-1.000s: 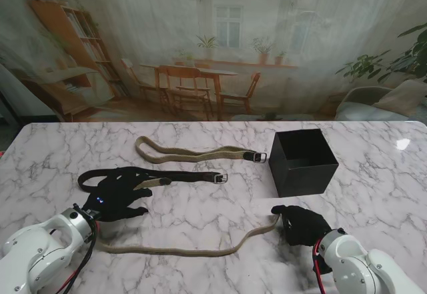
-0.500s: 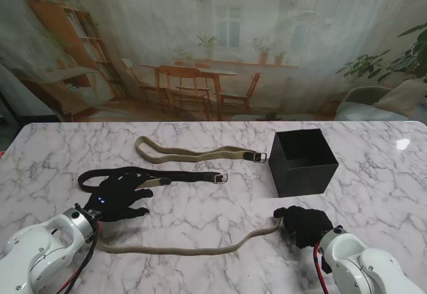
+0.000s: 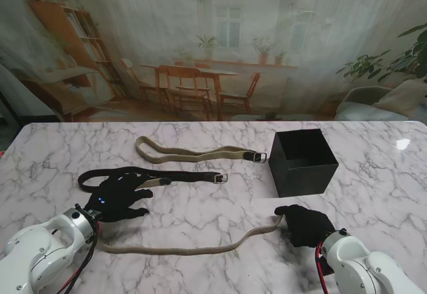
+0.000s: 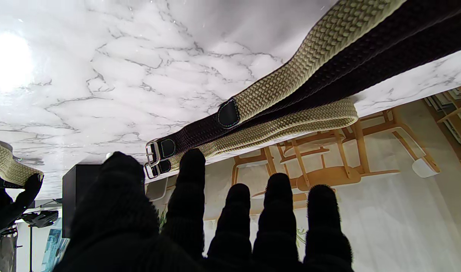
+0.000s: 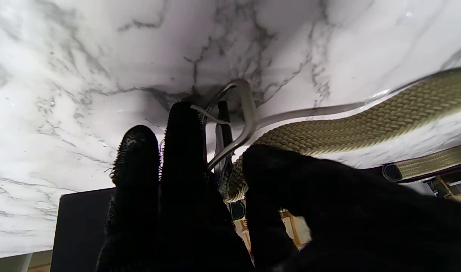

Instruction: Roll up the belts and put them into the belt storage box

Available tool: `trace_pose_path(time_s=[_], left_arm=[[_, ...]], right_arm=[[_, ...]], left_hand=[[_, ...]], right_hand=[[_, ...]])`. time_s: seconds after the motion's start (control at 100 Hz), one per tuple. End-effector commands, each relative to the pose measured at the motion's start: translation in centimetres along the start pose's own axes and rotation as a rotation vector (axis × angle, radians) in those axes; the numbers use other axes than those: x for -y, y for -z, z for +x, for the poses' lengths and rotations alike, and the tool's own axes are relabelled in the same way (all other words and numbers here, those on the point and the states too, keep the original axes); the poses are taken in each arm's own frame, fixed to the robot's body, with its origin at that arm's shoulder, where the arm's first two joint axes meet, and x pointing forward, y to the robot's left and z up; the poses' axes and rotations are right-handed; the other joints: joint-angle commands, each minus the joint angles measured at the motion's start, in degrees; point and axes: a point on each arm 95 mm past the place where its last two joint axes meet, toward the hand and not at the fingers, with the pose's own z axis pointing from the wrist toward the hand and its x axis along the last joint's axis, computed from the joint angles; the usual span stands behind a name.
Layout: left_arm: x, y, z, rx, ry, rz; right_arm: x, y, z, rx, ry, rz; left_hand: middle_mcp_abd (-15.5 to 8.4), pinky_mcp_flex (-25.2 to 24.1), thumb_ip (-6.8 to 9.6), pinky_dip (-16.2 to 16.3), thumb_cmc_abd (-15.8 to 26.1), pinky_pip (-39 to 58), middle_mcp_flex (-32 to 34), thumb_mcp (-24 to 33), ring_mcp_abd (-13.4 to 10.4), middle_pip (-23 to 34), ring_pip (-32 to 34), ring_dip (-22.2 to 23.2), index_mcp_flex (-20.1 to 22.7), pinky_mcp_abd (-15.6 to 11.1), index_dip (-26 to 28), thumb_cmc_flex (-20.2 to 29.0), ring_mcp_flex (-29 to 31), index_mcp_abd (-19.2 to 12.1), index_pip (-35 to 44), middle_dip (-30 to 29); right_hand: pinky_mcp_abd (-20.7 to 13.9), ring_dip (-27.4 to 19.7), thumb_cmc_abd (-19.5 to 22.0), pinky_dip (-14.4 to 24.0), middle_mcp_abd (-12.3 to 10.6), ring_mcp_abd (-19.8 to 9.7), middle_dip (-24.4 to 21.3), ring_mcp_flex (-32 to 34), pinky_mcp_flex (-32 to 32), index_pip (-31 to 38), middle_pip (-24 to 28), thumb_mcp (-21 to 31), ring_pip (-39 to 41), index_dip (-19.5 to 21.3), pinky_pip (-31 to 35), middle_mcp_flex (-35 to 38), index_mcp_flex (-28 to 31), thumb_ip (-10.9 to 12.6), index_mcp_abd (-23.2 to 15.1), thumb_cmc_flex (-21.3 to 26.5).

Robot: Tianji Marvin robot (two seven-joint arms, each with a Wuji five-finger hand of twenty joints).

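Three woven belts lie on the marble table. A beige belt (image 3: 193,153) lies farthest from me and a black belt (image 3: 183,177) in the middle. The nearest beige belt (image 3: 180,249) runs across between my hands. The black storage box (image 3: 303,162) stands open at the right. My right hand (image 3: 304,225) is part open around the nearest belt's metal buckle (image 5: 241,113), with thumb and fingers on either side of that end of the belt (image 5: 366,124). My left hand (image 3: 119,197) lies open over the black belt's left part, its fingers (image 4: 275,211) straight and spread, holding nothing.
The box (image 5: 79,223) stands just beyond my right hand. Both farther belts' buckles (image 4: 156,151) point toward the box. The table's far edge (image 3: 220,123) meets a printed room backdrop.
My right hand has shifted slightly right and nearer to me, drawing the buckle end of the nearest belt with it. My left hand has barely moved.
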Motion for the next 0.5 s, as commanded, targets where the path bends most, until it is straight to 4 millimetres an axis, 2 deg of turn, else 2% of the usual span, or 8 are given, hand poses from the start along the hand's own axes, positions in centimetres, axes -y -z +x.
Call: trace_pose_path(time_s=[0.0, 0.07, 0.17, 0.31, 0.36, 0.42, 0.46, 0.49], left_arm=[[-0.33, -0.03, 0.14, 0.002, 0.007, -0.019], [-0.36, -0.03, 0.15, 0.002, 0.008, -0.020], [-0.39, -0.02, 0.15, 0.002, 0.011, -0.022], [-0.43, 0.04, 0.14, 0.004, 0.011, -0.023], [-0.46, 0.05, 0.15, 0.004, 0.011, -0.024], [-0.48, 0.05, 0.15, 0.004, 0.011, -0.026], [-0.50, 0.05, 0.16, 0.004, 0.012, -0.027], [-0.51, 0.05, 0.16, 0.005, 0.012, -0.028]], right_arm=[[0.32, 0.31, 0.18, -0.011, -0.005, 0.030], [0.24, 0.41, 0.27, -0.012, 0.003, 0.028], [0.09, 0.57, 0.33, -0.008, 0.007, 0.028], [0.01, 0.85, 0.28, 0.003, 0.026, 0.036], [-0.02, 0.96, 0.32, 0.007, 0.017, 0.043], [-0.10, 1.07, 0.38, 0.014, 0.011, 0.042], [-0.13, 1.14, 0.40, 0.021, 0.017, 0.039], [-0.11, 1.14, 0.43, 0.030, 0.023, 0.028]], left_hand=[[0.99, -0.59, -1.15, -0.30, 1.84, -0.13, -1.30, -0.88, 0.89, -1.00, -0.49, 0.78, 1.19, 1.44, 0.23, 1.83, 0.56, 1.30, 0.67, 0.58], [1.02, -0.60, -1.16, -0.32, 1.95, -0.11, -1.29, -0.93, 0.88, -0.99, -0.50, 0.78, 1.22, 1.40, 0.23, 1.67, 0.52, 1.36, 0.68, 0.58], [1.12, -0.65, -1.15, -0.36, 1.98, -0.09, -1.25, -0.87, 1.01, -0.97, -0.47, 0.80, 1.23, 1.45, 0.21, 1.73, 0.54, 1.47, 0.67, 0.58], [1.04, -0.60, -1.16, -0.40, 1.94, -0.02, -1.24, -0.92, 0.97, -0.98, -0.42, 0.82, 1.23, 1.46, 0.20, 1.66, 0.58, 1.37, 0.67, 0.59], [1.12, -0.64, -1.16, -0.43, 1.99, -0.03, -1.30, -0.89, 0.94, -1.01, -0.44, 0.82, 1.20, 1.42, 0.19, 1.70, 0.52, 1.37, 0.66, 0.58], [1.15, -0.62, -1.15, -0.45, 1.95, -0.01, -1.26, -0.89, 1.04, -1.00, -0.45, 0.82, 1.25, 1.44, 0.20, 1.75, 0.51, 1.43, 0.68, 0.59], [1.07, -0.58, -1.15, -0.46, 1.95, 0.03, -1.19, -0.89, 0.98, -0.97, -0.38, 0.84, 1.22, 1.41, 0.19, 1.77, 0.63, 1.43, 0.68, 0.60], [1.10, -0.58, -1.15, -0.47, 1.94, 0.03, -1.20, -0.90, 1.01, -0.98, -0.38, 0.84, 1.23, 1.40, 0.19, 1.76, 0.61, 1.44, 0.68, 0.60]], right_hand=[[0.21, -2.37, -2.07, -0.97, -1.06, 1.58, -0.78, -1.76, -1.53, -1.15, -1.88, 5.19, -4.29, -0.40, -0.93, -3.25, -1.41, 1.92, 4.33, -0.11], [0.86, -2.49, -2.11, -0.89, -1.92, 2.36, -1.06, -3.60, -3.10, -2.61, -2.32, 5.75, -4.47, -0.69, -1.18, -4.12, -1.56, 2.51, 3.70, -0.62], [0.92, -3.18, -4.48, -1.05, -2.38, 2.00, -1.37, -7.37, -5.39, -3.21, -2.95, 9.14, -5.75, -0.21, -2.41, -6.43, -2.49, 4.38, 3.32, 0.18], [-0.64, -5.35, -5.79, -2.15, -4.20, -0.80, -1.44, -13.08, -9.16, -3.61, -3.01, 10.57, -8.73, 0.55, -5.37, -9.89, -4.06, 5.58, 2.37, 0.53], [-1.81, -7.29, -5.57, -2.89, -5.41, -2.25, -1.74, -18.38, -12.85, -4.41, -3.57, 10.41, -11.61, 0.34, -7.55, -12.19, -4.68, 5.69, 1.99, 0.76], [-2.04, -8.92, -5.31, -3.10, -5.82, -3.45, -1.74, -21.51, -14.94, -5.36, -3.31, 9.76, -12.83, -0.07, -8.64, -13.38, -5.09, 5.44, 1.94, 1.77], [-0.31, -9.73, -4.18, -3.40, -6.27, -3.20, -1.84, -23.74, -17.42, -6.20, -3.33, 8.48, -13.32, -0.52, -10.00, -13.91, -5.60, 4.99, 1.75, 0.83], [1.61, -9.22, -0.44, -2.95, -6.23, -1.28, -1.98, -24.00, -18.57, -7.23, -3.36, 2.96, -11.98, -1.21, -10.39, -13.80, -5.86, 3.96, 1.53, -3.32]])
